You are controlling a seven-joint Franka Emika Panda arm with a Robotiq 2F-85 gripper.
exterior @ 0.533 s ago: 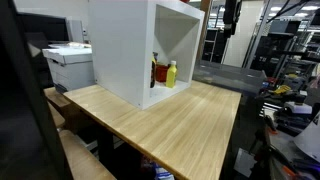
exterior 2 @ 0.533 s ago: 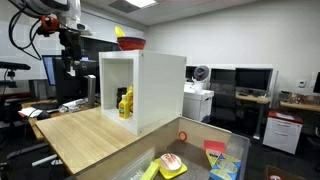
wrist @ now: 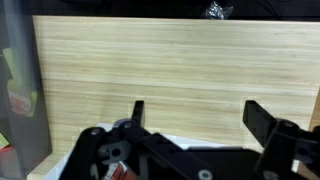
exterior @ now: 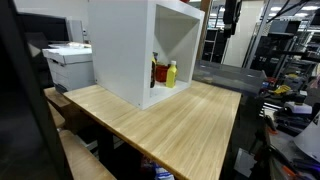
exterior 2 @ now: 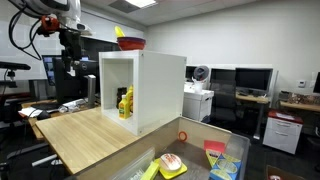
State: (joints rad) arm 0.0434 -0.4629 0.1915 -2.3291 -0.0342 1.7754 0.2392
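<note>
Jaws were released, spread wide, nothing between them. Wrist view showed both tips over bare counter (wrist: 170, 60), wood grain running across the frame, no contact with anything.

Arm (exterior 2: 62, 35) sat high, off the counter's far corner in an exterior view, jaws pointing down, well above the wood and apart from the cabinet (exterior 2: 160, 90). In an exterior view the arm (exterior: 232, 12) only showed as a dark piece at the top edge, behind the cabinet (exterior: 120, 50).

Cabinet was the nearest thing to the jaws: a white box, open on one face, standing upright on the counter (exterior: 170, 120), toward one end of it. Not touched.

Inside the cabinet, on its floor toward the back: yellow bottle (exterior: 171, 73), upright, with a red bottle (exterior: 158, 72) just beside it. Both exterior views showed the yellow bottle (exterior 2: 126, 103). Couldn't tell whether the two touched.

On top of the cabinet: red bowl (exterior 2: 131, 45) with something yellow in it, too small to name.

Around it: white storage box (exterior: 68, 62) past the counter's edge, behind the cabinet. Grey bin (exterior 2: 195, 135) next to the counter (exterior 2: 80, 135) in the foreground, holding a few colourful items. Dark monitors (exterior 2: 250, 80) along the back wall.

Wrist view's left edge had a dark see-through object with red and green on it; couldn't identify it.
</note>
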